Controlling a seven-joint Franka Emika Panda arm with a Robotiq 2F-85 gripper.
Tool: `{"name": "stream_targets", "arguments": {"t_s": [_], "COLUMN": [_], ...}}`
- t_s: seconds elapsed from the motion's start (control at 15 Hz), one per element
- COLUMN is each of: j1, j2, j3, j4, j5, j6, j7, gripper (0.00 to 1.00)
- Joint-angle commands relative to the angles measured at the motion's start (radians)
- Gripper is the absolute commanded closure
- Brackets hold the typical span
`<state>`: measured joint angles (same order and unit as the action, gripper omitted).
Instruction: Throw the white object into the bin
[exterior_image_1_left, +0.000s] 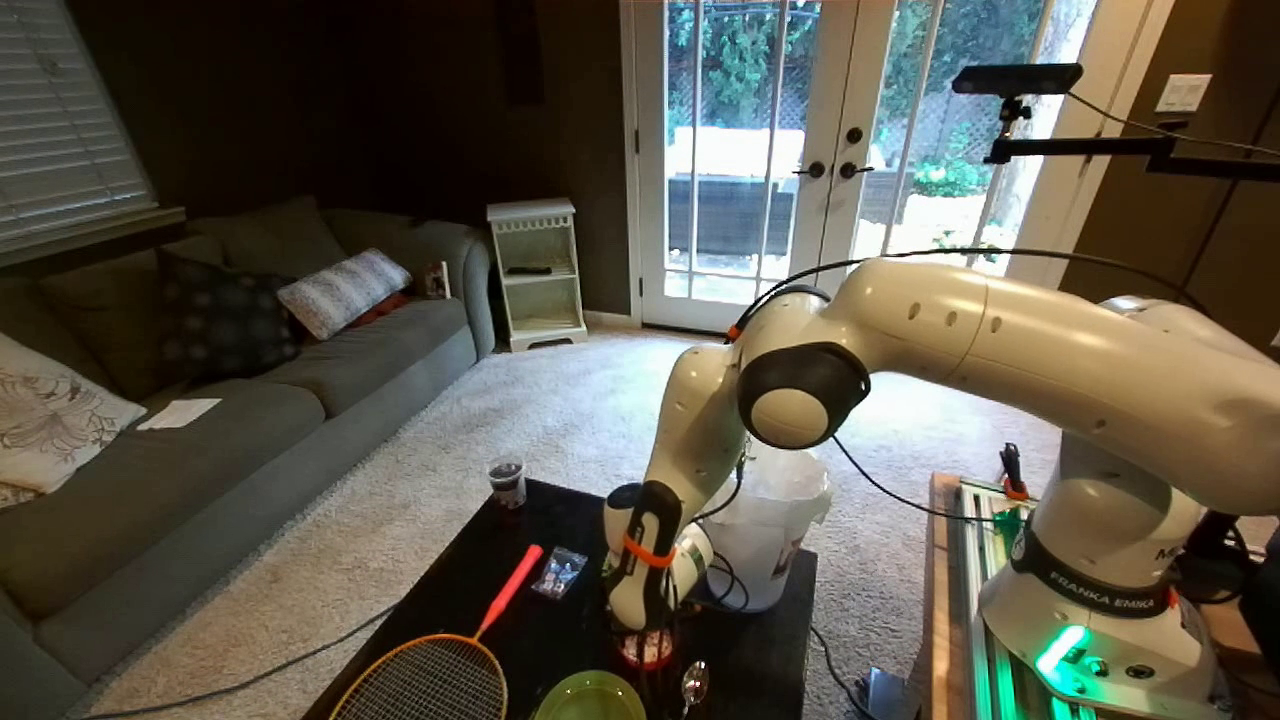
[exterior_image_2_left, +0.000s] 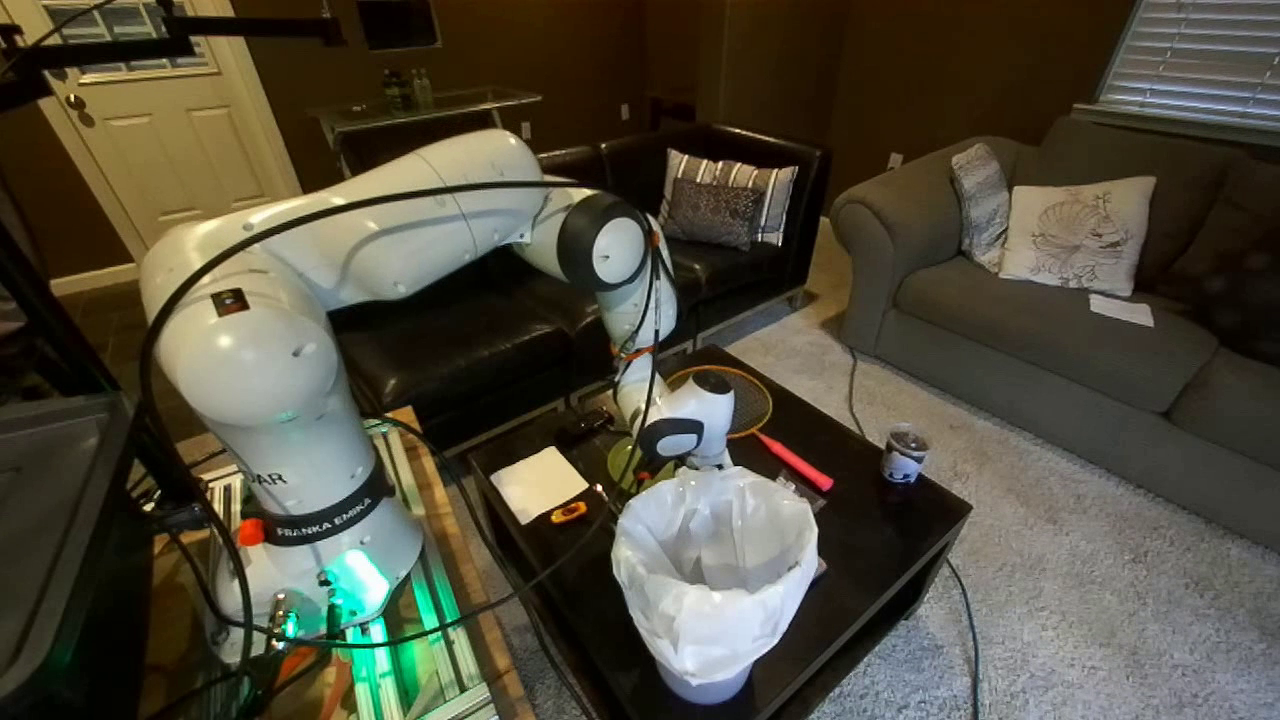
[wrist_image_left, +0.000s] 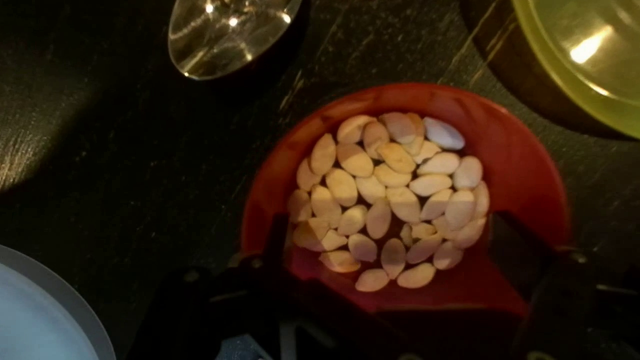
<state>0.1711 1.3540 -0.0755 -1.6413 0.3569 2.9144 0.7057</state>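
Pale, whitish seeds (wrist_image_left: 370, 185) fill a red bowl (wrist_image_left: 530, 175) on the dark table. My gripper (wrist_image_left: 390, 222) points down over the bowl in the wrist view, jaws wide apart, one finger on each side of the seeds, gripping nothing. Whether the fingers touch the bowl cannot be told. The bin, white with a crumpled plastic liner, stands upright on the table beside the gripper: bin (exterior_image_1_left: 765, 540), bin (exterior_image_2_left: 715, 590). Part of the bin (wrist_image_left: 40, 320) shows at lower left in the wrist view. A white sheet (exterior_image_2_left: 540, 485) also lies on the table; which white object is meant is unclear.
A shiny spoon (wrist_image_left: 230, 35) and a green bowl (wrist_image_left: 555, 65) lie close to the red bowl. Farther off are a racket (exterior_image_1_left: 430, 680), a small packet (exterior_image_1_left: 560, 572) and a cup (exterior_image_1_left: 507, 482) by the table's edge. A yellow tool (exterior_image_2_left: 568, 512) sits near the sheet.
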Motion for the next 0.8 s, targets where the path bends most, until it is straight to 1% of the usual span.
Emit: {"name": "stream_targets", "arguments": {"t_s": [0.0, 0.13, 0.27, 0.33, 0.4, 0.47, 0.6, 0.67, 0.73], "j1": [0.079, 0.121, 0.140, 0.150, 0.154, 0.157, 0.158, 0.158, 0.158], "j2": [0.064, 0.071, 0.080, 0.083, 0.083, 0.086, 0.094, 0.095, 0.095], "j3": [-0.058, -0.091, -0.105, -0.112, -0.113, -0.115, -0.114, -0.115, -0.115], "j4": [0.061, 0.066, 0.077, 0.079, 0.080, 0.083, 0.090, 0.093, 0.096], "j5": [0.011, 0.003, -0.007, -0.010, -0.014, -0.017, -0.020, -0.021, -0.021], "j6": [0.012, 0.012, -0.002, -0.006, -0.009, -0.013, -0.015, -0.015, -0.015], "j7": [0.094, 0.144, 0.174, 0.189, 0.197, 0.205, 0.218, 0.221, 0.223], "gripper": [0.00, 0.00, 0.00, 0.06, 0.10, 0.27, 0.30, 0.35, 0.37]}}
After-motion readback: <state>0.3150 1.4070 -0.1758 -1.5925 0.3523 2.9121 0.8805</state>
